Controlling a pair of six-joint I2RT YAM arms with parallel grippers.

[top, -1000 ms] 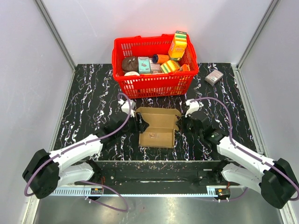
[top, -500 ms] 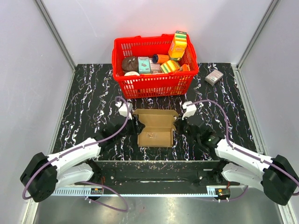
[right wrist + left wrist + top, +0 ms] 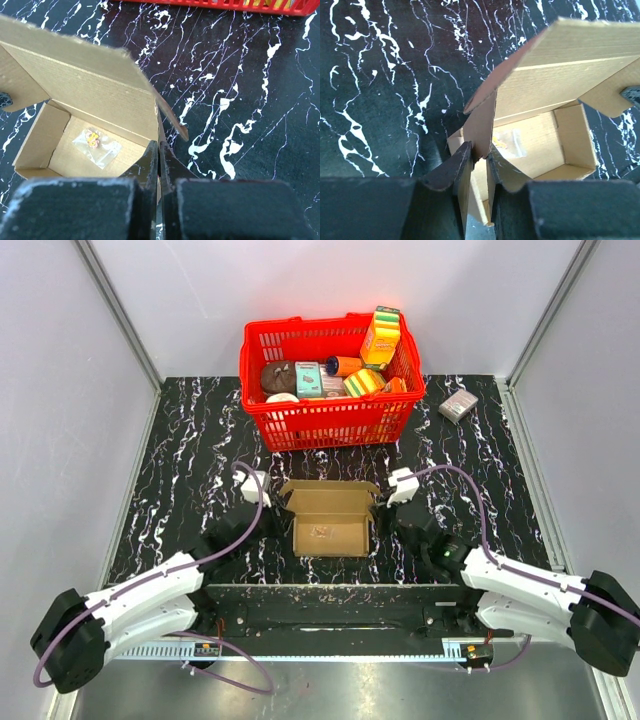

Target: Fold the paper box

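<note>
The paper box [image 3: 330,525] is a brown open carton in the middle of the table, its lid [image 3: 330,490] standing up at the far side. A small clear bag [image 3: 95,142] with a yellow-pink piece lies inside it. My left gripper [image 3: 281,519] is at the box's left side. In the left wrist view its fingers [image 3: 462,162] hold the tip of a side flap [image 3: 481,125], with a narrow gap left between them. My right gripper [image 3: 382,524] is at the right side. In the right wrist view it [image 3: 159,146] is shut on the thin right wall [image 3: 159,125].
A red basket [image 3: 325,420] full of printed packages stands behind the box. A small grey-pink box [image 3: 458,405] lies at the back right. Grey walls close in the black marbled table [image 3: 190,460] on three sides.
The left jaws have narrowed onto the side flap. Both grippers and the box have shifted slightly left and toward the near edge. The right jaws stay pressed together.
</note>
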